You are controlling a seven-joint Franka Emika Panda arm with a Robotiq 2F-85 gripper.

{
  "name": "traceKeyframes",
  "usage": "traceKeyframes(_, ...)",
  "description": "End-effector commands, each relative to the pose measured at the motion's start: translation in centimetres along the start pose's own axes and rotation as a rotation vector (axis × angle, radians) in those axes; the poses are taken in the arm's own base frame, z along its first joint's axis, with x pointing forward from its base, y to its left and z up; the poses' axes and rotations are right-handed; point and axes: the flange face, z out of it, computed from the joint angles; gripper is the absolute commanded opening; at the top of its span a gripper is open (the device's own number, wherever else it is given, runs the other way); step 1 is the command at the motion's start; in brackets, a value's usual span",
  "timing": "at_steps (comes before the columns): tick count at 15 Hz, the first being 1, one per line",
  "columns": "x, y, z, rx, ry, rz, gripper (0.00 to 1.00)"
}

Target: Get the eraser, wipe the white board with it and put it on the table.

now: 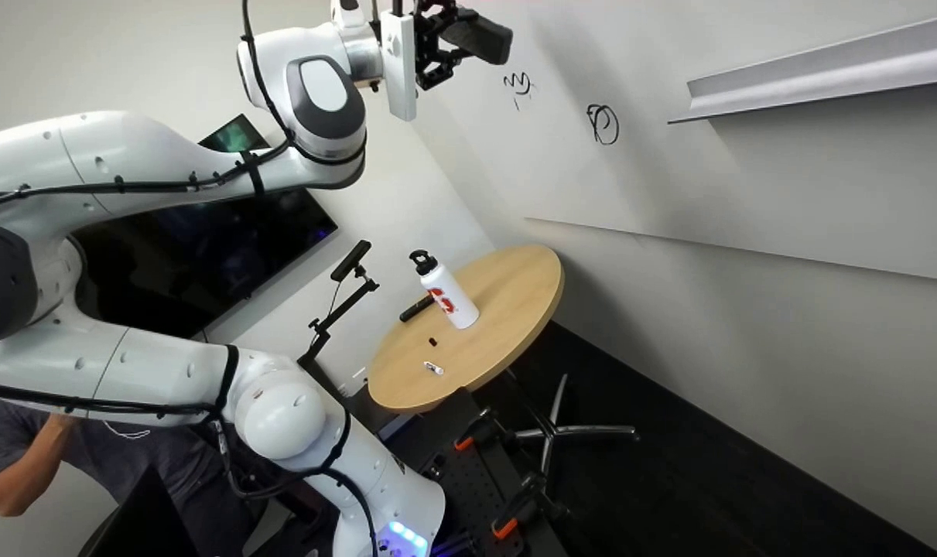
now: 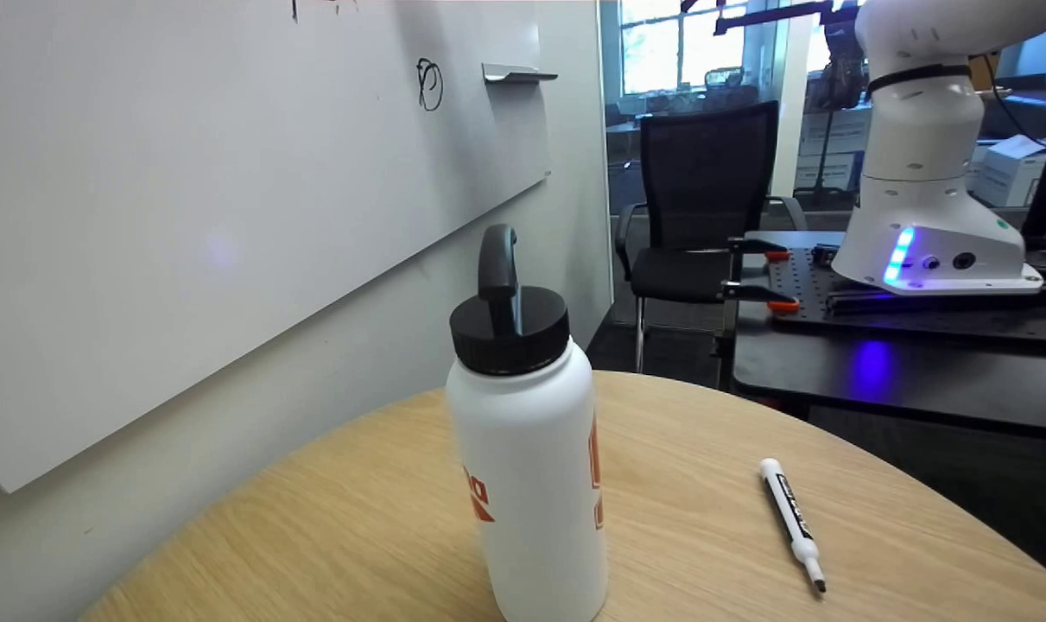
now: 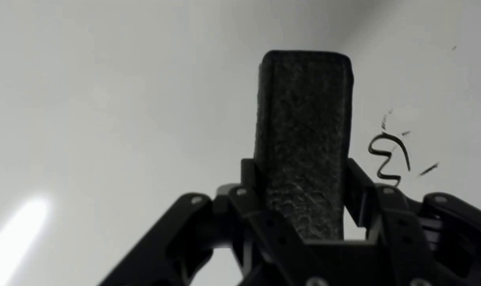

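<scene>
My gripper (image 1: 441,45) is raised high in front of the white board (image 1: 661,182). It is shut on the eraser (image 1: 480,37), a nearly black block that sticks out past the fingers. In the wrist view the fingers (image 3: 302,174) press both sides of the eraser (image 3: 306,111), and black scribbles on the white board (image 3: 125,119) show to its right. I cannot tell whether the eraser touches the board. The round tan table (image 1: 507,309) stands low beside the board; it also shows in an exterior view (image 2: 358,518), where gripper and eraser are out of view.
A white bottle (image 1: 453,298) with red marks stands on the table. A white marker (image 2: 789,518), a small black piece (image 1: 432,341) and a dark bar (image 1: 416,309) lie there. A metal ledge (image 1: 824,70) juts from the board. A person (image 1: 42,456) sits behind the arm.
</scene>
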Motion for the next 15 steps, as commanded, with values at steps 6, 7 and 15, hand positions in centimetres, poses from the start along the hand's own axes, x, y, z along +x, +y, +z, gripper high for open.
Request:
traceKeyframes(6, 9.5, -5.7, -1.0, -0.107, -0.159, -0.305, 0.29)
traceKeyframes(7, 10.5, -6.5, -0.7, -0.132, -0.188, -0.343, 0.29)
traceKeyframes(15, 12.6, -9.8, 1.2, -0.151, -0.229, -0.458, 0.54)
